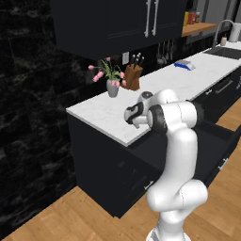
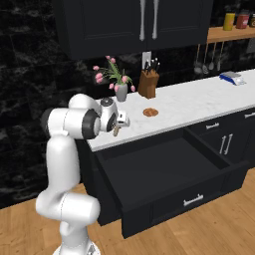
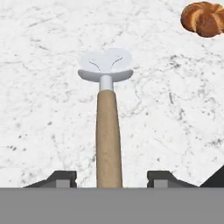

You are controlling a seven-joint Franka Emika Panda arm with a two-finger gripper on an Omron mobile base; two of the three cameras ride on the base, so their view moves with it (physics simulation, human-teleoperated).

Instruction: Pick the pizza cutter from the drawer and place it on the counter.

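White marbled bench lies under my pincer, whose jaws stand apart on either side of the pizza cutter, gripping nothing, so with the drawer open and the cutter apparently resting on stone, I judge placing nearly done.

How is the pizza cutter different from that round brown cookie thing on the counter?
The pizza cutter is long, with a pale grey head and a light wooden handle; the cookie is round and golden brown with lighter streaks. The pizza cutter lies between the open gripper fingertips; the cookie sits apart, off to one side. Both are over the white marbled counter.
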